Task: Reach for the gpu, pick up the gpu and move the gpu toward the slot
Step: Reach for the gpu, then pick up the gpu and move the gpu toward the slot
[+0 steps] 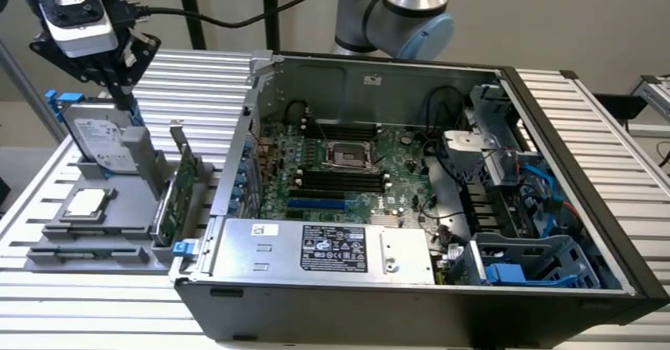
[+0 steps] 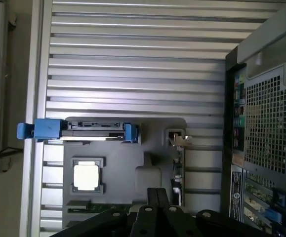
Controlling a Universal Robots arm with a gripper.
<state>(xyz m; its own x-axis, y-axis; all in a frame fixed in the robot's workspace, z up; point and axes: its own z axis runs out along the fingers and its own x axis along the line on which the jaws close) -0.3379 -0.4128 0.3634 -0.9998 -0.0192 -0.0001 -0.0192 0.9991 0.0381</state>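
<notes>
A slatted aluminium tabletop (image 1: 586, 114) carries an open computer case (image 1: 419, 319), with a pale wall behind it. A grey parts holder (image 1: 94, 252) sits just beside the case, on the exterior view's left. In the holder, the gpu (image 1: 188, 179) stands on edge nearest the case and the hard drive (image 1: 100, 138) stands farther from it. The gripper (image 2: 158, 193) hangs higher, well apart from the case, its jaws pressed together and empty.

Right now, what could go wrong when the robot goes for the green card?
The gripper hangs nearer the hard drive than the gpu; coming down there could hit the drive. The gpu stands on edge close to the case wall, so a tilted lift might knock it against that wall.
</notes>
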